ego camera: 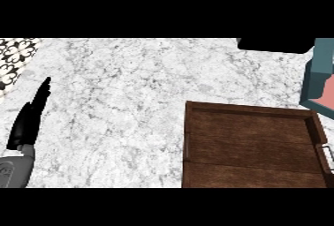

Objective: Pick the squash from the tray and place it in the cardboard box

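A brown wooden tray [251,150] lies at the lower right of the marble counter, and its floor shows bare; no squash is visible anywhere. At the right edge, just beyond the tray's far right corner, stands a box with teal walls [313,75] and a pink inside, cut off by the view's border. My left hand [29,119] rests at the far left with its fingers straight and pointing away, holding nothing, well apart from the tray. My right hand does not show.
A flat black shape [274,44] sits at the top right edge, next to the teal box; I cannot tell what it is. A patterned tile strip [13,57] borders the counter's upper left. White marble [117,97] spreads between my left hand and the tray.
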Motion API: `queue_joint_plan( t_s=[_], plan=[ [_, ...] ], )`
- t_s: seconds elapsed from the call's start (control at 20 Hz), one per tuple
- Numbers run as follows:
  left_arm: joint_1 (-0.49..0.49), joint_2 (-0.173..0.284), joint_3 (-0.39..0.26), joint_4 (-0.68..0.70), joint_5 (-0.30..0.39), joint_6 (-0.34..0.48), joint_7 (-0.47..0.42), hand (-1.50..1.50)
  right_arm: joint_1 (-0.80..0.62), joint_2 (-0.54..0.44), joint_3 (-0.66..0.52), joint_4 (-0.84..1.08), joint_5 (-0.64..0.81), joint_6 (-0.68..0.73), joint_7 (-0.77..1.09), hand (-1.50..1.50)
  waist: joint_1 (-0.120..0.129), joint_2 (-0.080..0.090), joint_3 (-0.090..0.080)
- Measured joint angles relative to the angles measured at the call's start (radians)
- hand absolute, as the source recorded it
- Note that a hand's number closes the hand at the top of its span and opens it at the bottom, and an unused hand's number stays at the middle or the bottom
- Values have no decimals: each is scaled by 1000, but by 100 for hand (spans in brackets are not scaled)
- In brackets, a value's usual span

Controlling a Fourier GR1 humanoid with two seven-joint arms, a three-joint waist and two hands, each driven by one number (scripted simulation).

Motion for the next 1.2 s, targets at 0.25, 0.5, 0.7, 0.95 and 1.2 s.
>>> queue_joint_plan(
  t_s=[0.25, 0.5, 0.7, 0.95, 1.2],
  plan=[
    [-17, -2, -1, 3, -1, -3, 7, 0, -93, 62, 56, 64, 20, 23, 34, 150, 3, 1, 0],
    [-15, -8, 0, 21, -8, 3, -10, 0, -170, 141, 98, 134, 52, 8, 59, 150, 1, 3, -1],
    [-30, 3, 8, 18, -7, -3, 8, 0, -211, 207, 121, 195, 87, -48, 74, 150, -2, 2, -1],
    [-24, -16, -1, 26, -19, 12, -13, 0, -247, 274, 134, 288, 110, -29, 132, -150, 2, 6, -1],
    [-24, -17, 5, 32, -16, 8, -13, 0, -273, 315, 125, 343, 109, -6, 143, -150, 0, 8, 0]
  ],
)
